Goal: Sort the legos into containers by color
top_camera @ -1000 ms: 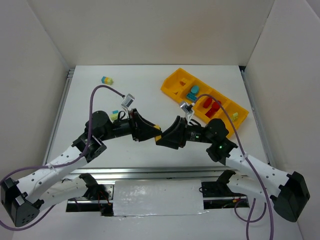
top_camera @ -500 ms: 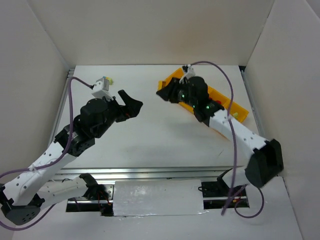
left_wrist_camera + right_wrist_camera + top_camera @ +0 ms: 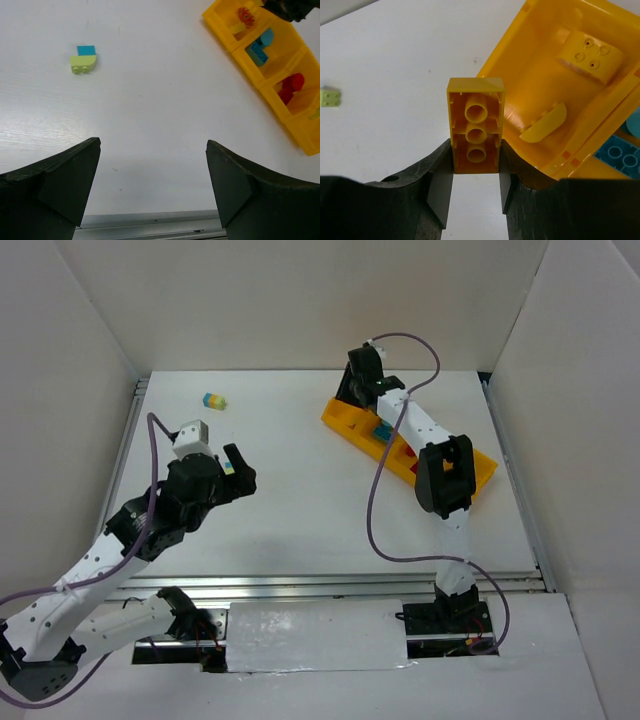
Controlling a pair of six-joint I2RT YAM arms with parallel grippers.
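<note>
R grip [image 3: 476, 167] | I'm squeezing a yellow brick [image 3: 476, 120], holding it just beside the end box of the tray [image 3: 535, 85] w/ yellow bits [image 3: 590, 55] inside; L grip [image 3: 153, 150] | I'm holding my fingers [image 3: 65, 170] wide apart, nothing in them; blue-green clump [image 3: 84, 60] | lying on the table [image 3: 160, 100], well apart from the tray

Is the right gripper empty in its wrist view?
No, the right gripper clamps a yellow brick, hollow underside toward the camera, beside the yellow tray.

top: overhead, far | left wrist: low, forward | right wrist: close | shared: tray [image 3: 530, 75]
</note>
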